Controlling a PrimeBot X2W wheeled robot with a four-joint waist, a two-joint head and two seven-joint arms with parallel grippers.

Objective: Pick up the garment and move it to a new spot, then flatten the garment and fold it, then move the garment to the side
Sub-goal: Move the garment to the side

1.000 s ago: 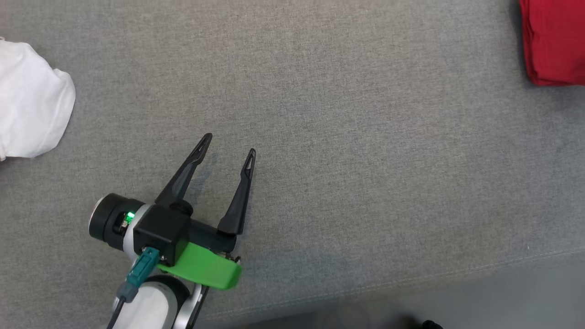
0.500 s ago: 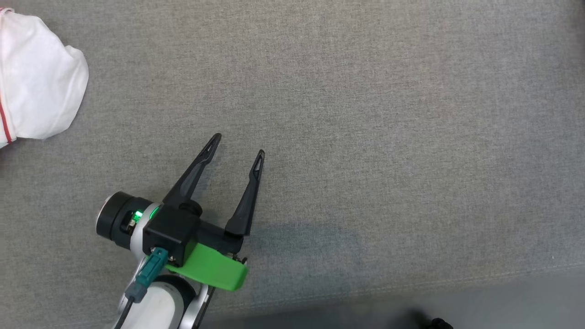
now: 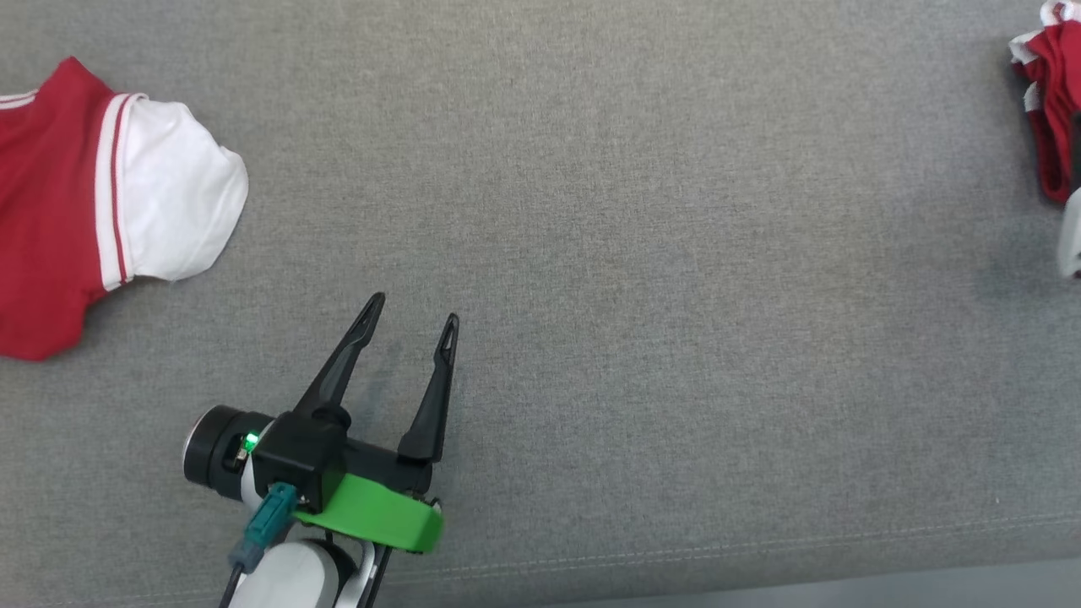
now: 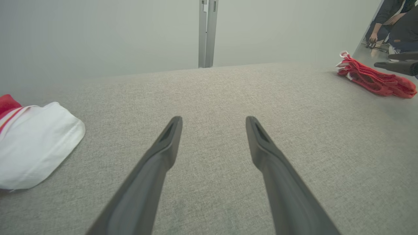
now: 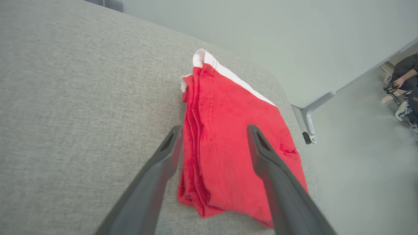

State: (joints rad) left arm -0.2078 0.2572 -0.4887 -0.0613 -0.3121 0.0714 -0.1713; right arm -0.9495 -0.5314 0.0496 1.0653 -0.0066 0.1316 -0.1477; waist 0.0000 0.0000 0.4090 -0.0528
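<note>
The folded red garment (image 3: 1056,84) lies on the surface (image 3: 676,295), upper right of the head view — folding and the move aside appear complete. Your right tool (image 5: 214,129) stands wide above it, gripping nothing; your left tool (image 3: 413,308), lower left, is wide and empty. Withdrawal appears left, and perhaps the unfolded red-and-white garment at the left.

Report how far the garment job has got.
Done: the red garment lies folded at the right edge of the grey surface. In hand: nothing; the right end effector stands open over it, and the left end effector is open and empty. Left: perhaps the red-and-white garment, unfolded at the left.
</note>
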